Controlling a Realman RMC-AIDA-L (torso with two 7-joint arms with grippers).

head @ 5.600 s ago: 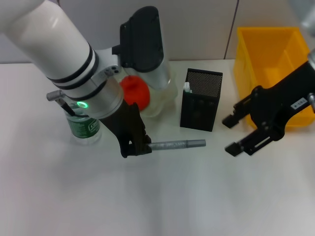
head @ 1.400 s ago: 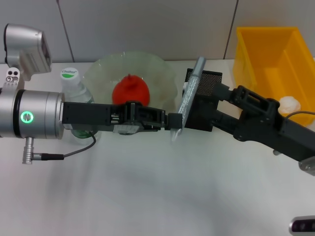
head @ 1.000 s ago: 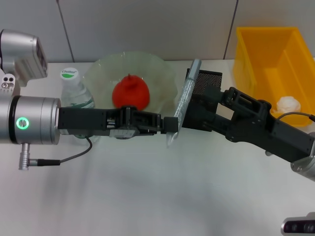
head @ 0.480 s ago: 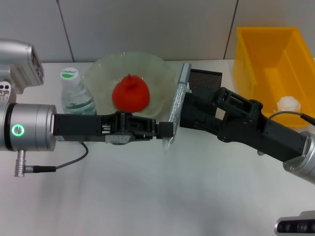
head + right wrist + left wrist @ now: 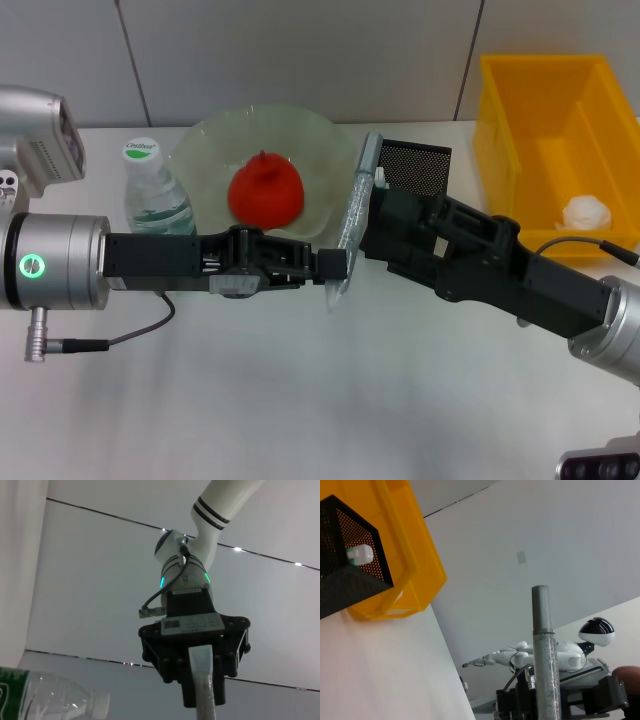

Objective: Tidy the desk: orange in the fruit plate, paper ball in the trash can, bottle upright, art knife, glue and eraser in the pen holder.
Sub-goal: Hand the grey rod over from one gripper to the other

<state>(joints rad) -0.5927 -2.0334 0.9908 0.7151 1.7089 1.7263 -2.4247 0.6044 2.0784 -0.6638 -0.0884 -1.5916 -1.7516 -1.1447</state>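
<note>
Two grippers meet over the middle of the table [image 5: 300,400], only the left one holding the knife [image 5: 352,220], a grey glittery stick that stands nearly upright, tilted a little. The left gripper [image 5: 335,268] reaches in level from the left and pinches the knife's lower end; the right gripper [image 5: 375,225] comes from the right at its middle, its fingers still open. The knife's top lies just beside the plate [image 5: 200,150] rim and the holder [image 5: 425,165], with the can [image 5: 500,130] further right, so room is tight behind and wide in front, where the near half of the table lies bare. The orange [image 5: 265,190] sits in the plate, the bottle [image 5: 155,195] stands upright left of it, the ball [image 5: 585,212] lies in the can, and a white-capped thing [image 5: 360,555] stands inside the holder. Since half a second ago the knife and both grippers have shifted slightly left and nearer; 5.6 s ago the knife was held level above the table, the left gripper at one end, the right gripper open near the can.
</note>
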